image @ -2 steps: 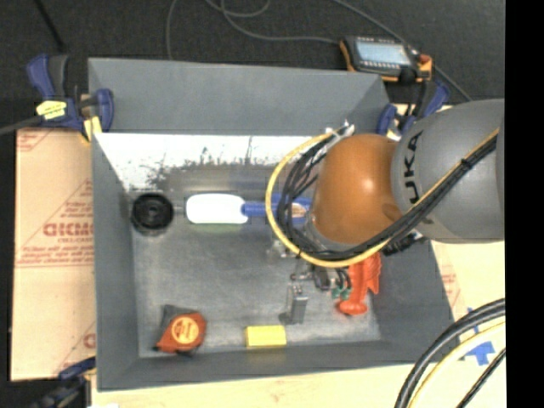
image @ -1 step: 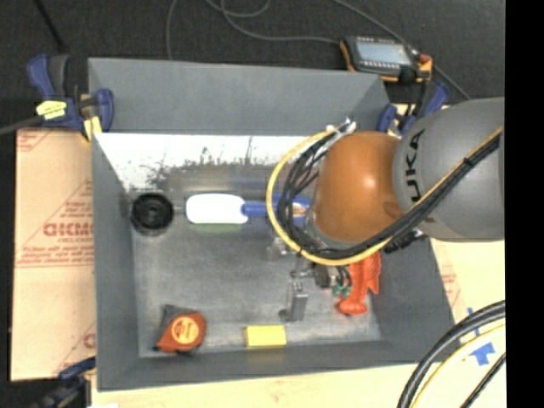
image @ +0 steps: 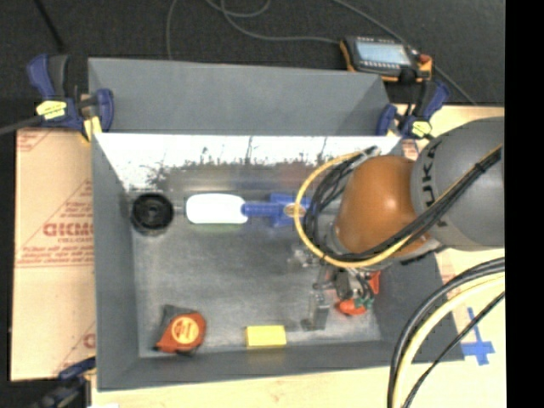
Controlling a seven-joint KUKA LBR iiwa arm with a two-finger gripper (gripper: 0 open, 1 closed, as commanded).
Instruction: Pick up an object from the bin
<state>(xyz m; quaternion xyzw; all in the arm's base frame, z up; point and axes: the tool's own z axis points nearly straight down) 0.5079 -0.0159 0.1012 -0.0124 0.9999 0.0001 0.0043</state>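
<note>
My gripper (image: pixel 320 306) hangs low in the right part of the bin, under the arm's orange cover. A small red and orange thing (image: pixel 351 305) with a bit of green lies right beside it on its right, partly hidden by the arm. A yellow block (image: pixel 266 337) rests on the floor to the gripper's lower left. A white and blue brush-like tool (image: pixel 229 209) lies near the back wall, its blue handle running under the arm.
A black round cap (image: pixel 151 212) sits at the back left. An orange tape measure (image: pixel 182 331) lies in the front left corner. The arm and its cables cover the bin's right side.
</note>
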